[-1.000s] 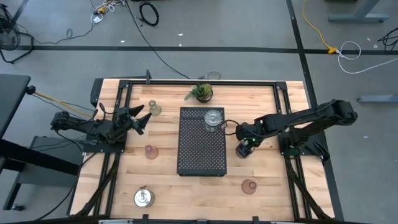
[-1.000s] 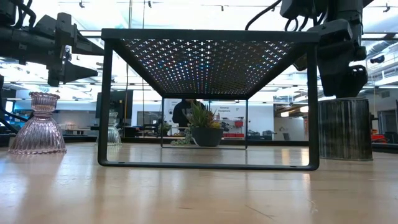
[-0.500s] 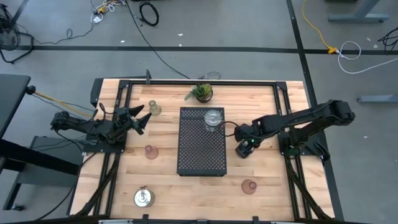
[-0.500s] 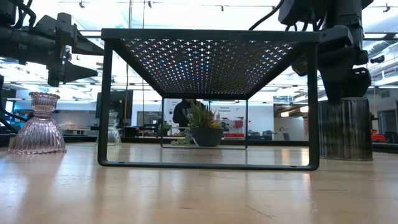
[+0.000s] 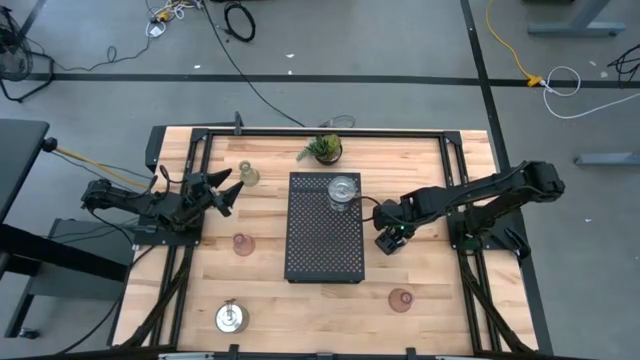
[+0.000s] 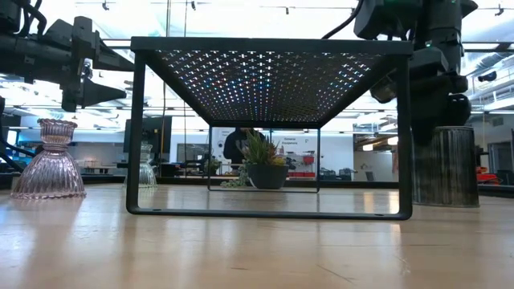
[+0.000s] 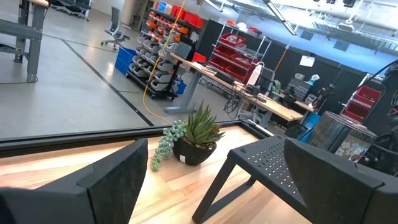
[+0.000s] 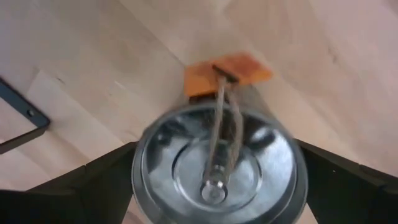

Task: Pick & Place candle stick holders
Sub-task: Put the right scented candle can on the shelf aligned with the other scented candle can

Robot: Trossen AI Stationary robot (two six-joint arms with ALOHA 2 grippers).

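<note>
A silver candle stick holder [image 8: 214,165] stands on the table right of the black perforated tray [image 5: 324,240]. My right gripper [image 5: 391,238] points down just over it, open, one finger on either side of its rim; in the low view the fingers [image 6: 438,112] reach its top [image 6: 446,164]. A second silver holder [image 5: 343,190] sits on the tray and a third [image 5: 231,317] at the near left. Pink glass holders [image 5: 242,243] [image 5: 401,299] and a clear one [image 5: 247,174] rest on the wood. My left gripper [image 5: 225,190] waits open at the left edge.
A small potted plant [image 5: 323,149] stands at the far edge behind the tray. An orange tag [image 8: 227,71] lies on the wood beside the silver holder, with a string running to the holder's middle. A black frame rail [image 5: 455,190] runs along the table's right side.
My right gripper has sunk a little toward the silver holder right of the tray, its fingers staying apart. The holder has not moved.
</note>
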